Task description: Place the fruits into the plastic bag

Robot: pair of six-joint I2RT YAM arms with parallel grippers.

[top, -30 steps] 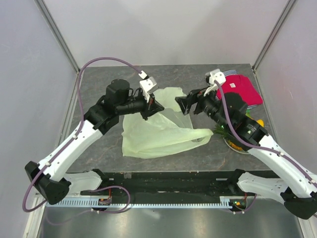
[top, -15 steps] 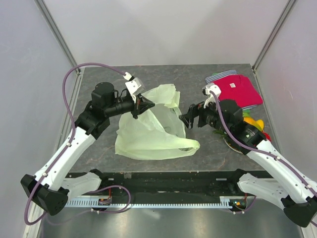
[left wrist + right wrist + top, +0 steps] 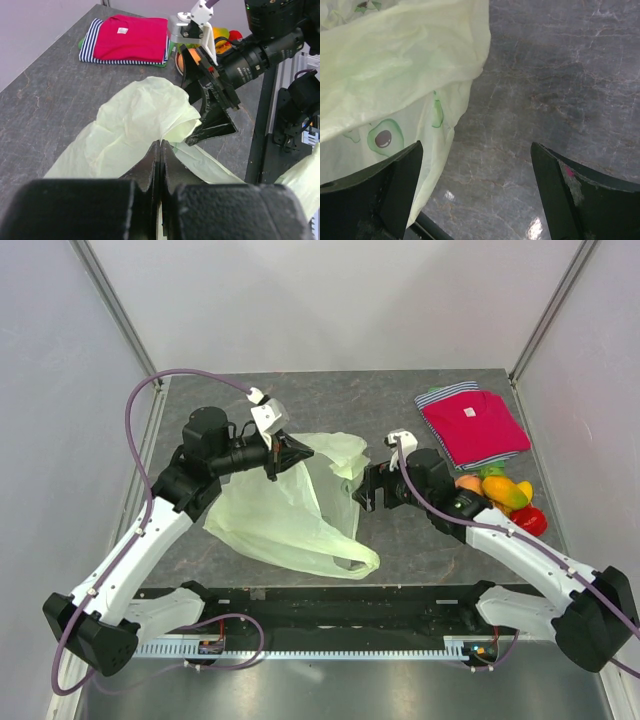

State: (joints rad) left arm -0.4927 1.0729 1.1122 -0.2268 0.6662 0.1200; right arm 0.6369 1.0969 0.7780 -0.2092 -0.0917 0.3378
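I'm looking into a small booth with pale blank walls (image 3: 330, 300) on three sides and metal posts in the back corners. Its floor is a dark grey, stone-patterned worktop (image 3: 340, 400) that shows a slight sheen near the front.

The plastic bag (image 3: 280, 520) is the biggest thing on it, a pale-green crumpled heap left of centre with one loop handle trailing toward the near edge. The left fingers (image 3: 160, 146) are pressed together on a fold of its upper rim and hold that fold up off the surface, presumably to raise the mouth so something can be dropped in.

At the far right a red shirt (image 3: 472, 425) lies folded on a striped cloth, well away from the bag and out of the arms' way.

The fruits (image 3: 500, 492) are bunched together at the right side, just beyond the right forearm. None is in the bag yet, so I'd say the filling hasn't begun.

The right fingers (image 3: 363, 490) are spread wide and empty. They hang just beside the bag's right edge, where a small avocado print (image 3: 382, 137) shows, and look poised to catch the opposite rim.
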